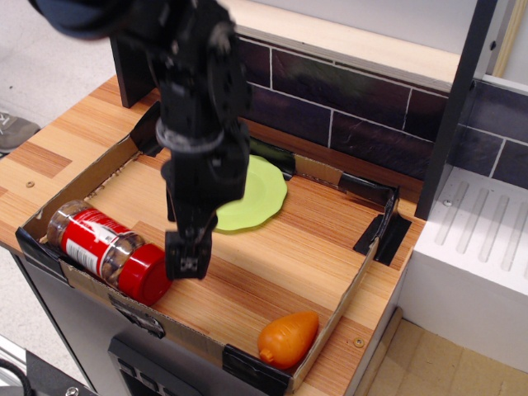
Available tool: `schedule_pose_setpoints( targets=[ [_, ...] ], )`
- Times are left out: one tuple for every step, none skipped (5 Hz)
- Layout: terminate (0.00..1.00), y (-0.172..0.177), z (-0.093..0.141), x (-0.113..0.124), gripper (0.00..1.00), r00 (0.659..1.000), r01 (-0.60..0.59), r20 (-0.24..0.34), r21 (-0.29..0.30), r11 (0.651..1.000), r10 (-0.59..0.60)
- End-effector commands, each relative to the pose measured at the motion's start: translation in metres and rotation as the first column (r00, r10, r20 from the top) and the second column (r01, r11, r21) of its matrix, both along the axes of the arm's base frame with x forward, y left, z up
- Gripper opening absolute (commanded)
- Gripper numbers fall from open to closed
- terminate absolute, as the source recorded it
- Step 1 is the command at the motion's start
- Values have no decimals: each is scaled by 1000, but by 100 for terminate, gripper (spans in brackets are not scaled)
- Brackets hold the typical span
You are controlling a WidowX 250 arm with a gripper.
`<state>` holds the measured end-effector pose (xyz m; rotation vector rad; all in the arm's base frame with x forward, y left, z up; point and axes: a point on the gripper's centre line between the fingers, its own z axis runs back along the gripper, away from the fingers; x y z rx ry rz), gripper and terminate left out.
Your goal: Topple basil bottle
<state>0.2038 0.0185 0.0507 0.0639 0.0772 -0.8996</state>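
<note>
Red-capped and red-labelled, the clear cylindrical basil bottle (107,253) lies on its side in the shallow cardboard tray (346,297), close along the tray's front-left wall near the worktop's left front corner, cap pointing toward the tray's middle. The black robot gripper (186,254) hangs just beside the cap, its tip over the wooden tray floor; whether its fingers are spread or pressed together cannot be told from this angle, and nothing appears pinched between them. The round lime-green plate (256,198) sits toward the back of the tray, partly hidden by the arm, and the orange carrot toy (288,337) rests in the front right corner, well apart from the bottle. Judged from its position, the bottle is already toppled. It likely handles as a light, rigid, smooth-walled container that rolls readily once on its side; the wide ribbed cap or the labelled midsection would offer the surest purchase.
</note>
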Motion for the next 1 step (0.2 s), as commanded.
schedule_pose_setpoints(
  targets=[
    [100, 16, 57, 38, 100, 930, -285, 237, -24, 958, 283]
  ],
)
